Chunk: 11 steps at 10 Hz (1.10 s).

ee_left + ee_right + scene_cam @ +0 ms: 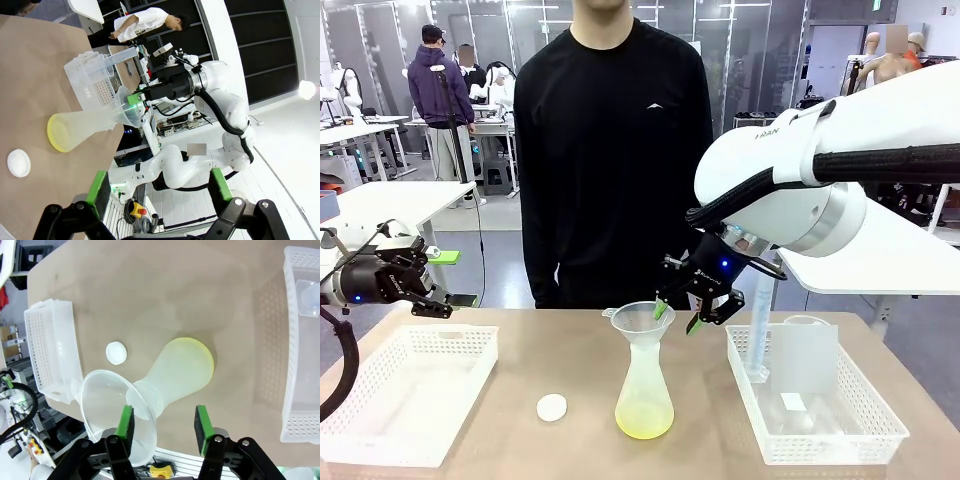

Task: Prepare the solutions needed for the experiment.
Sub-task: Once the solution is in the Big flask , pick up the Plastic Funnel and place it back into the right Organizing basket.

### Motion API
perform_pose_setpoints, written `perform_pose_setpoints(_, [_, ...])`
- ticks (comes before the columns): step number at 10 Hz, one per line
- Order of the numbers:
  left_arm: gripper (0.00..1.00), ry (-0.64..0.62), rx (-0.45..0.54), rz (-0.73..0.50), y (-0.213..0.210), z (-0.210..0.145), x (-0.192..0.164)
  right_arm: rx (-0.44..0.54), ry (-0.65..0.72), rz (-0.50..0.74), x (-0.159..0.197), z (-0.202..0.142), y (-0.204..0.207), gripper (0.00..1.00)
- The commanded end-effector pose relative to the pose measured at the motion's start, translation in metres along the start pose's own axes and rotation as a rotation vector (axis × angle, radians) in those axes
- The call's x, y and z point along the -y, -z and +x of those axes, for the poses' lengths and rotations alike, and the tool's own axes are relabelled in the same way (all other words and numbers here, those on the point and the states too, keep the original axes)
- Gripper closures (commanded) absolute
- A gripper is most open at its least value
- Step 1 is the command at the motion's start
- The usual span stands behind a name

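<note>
The solutions (644,426) are a shallow pale yellow layer at the bottom of a frosted conical flask (643,385), which stands upright near the middle of the tabletop (570,350). A clear funnel (638,320) sits in the flask's neck and blocks its mouth from above. The right jaws hang at the funnel's 2 o'clock, about half apart and clamping nothing. One green pad (661,309) is at the funnel's rim, and the other stays outside it. I cannot tell whether the pad touches the rim.

A small white cap (551,407) lies on the tabletop at the flask's 9 o'clock, apart from it. Farther out the same way is a white mesh basket (410,385). The left jaws hover above its far edge, spread wide and empty, with pads (98,186) well apart in the left wrist view.

At the flask's 3 o'clock a second basket (840,415) holds a tall graduated cylinder (760,325) and a clear beaker (810,355). The cylinder rises close beside the right jaws. A person in a black top (610,150) stands at 12 o'clock, beyond the tabletop.
</note>
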<state>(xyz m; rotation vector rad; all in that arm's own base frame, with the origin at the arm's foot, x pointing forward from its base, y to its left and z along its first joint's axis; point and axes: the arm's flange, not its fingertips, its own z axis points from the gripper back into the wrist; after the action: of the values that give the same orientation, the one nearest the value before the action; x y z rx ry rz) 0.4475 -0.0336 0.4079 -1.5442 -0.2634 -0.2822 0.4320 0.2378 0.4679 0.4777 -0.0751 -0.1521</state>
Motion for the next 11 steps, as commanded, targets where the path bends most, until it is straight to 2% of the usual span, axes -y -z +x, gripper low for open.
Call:
perform_pose_setpoints(1, [0.0, 0.014, 0.006, -0.005, 0.0012, -0.0002, 0.0016, -0.024, 0.036, 0.051, -0.0033, 0.0055, 0.0019, 0.5])
perform_pose_setpoints(2, [0.0, 0.014, 0.006, -0.005, 0.0012, -0.0002, 0.0016, -0.04, 0.042, 0.053, -0.0026, 0.0051, 0.0016, 0.65])
perform_pose_setpoints(3, [0.0, 0.014, 0.006, -0.005, 0.0012, -0.0002, 0.0016, -0.039, 0.05, 0.034, -0.0018, 0.005, 0.0008, 0.57])
perform_pose_setpoints(4, [0.0, 0.014, 0.006, -0.005, 0.0012, -0.0002, 0.0016, -0.038, 0.045, 0.039, -0.0017, 0.0042, 0.0006, 0.82])
perform_pose_setpoints(5, [0.0, 0.014, 0.006, -0.005, 0.0012, -0.0002, 0.0016, -0.047, 0.047, 0.05, -0.0007, 0.0044, 0.0008, 0.74])
perform_pose_setpoints(6, [0.0, 0.014, 0.006, -0.005, 0.0012, -0.0002, 0.0016, -0.056, 0.048, 0.048, 0.0004, 0.0045, 0.0019, 0.99])
perform_pose_setpoints(7, [0.0, 0.014, 0.006, -0.005, 0.0012, -0.0002, 0.0016, -0.062, 0.049, 0.048, 0.0008, 0.0059, 0.0028, 0.91])
perform_pose_setpoints(8, [0.0, 0.014, 0.006, -0.005, 0.0012, -0.0002, 0.0016, -0.065, 0.047, 0.048, 0.0003, 0.0064, 0.0031, 1.0])
perform_pose_setpoints(11, [0.0, 0.014, 0.006, -0.005, 0.0012, -0.0002, 0.0016, -0.071, 0.038, 0.051, -0.0012, 0.0072, 0.0046, 1.0])
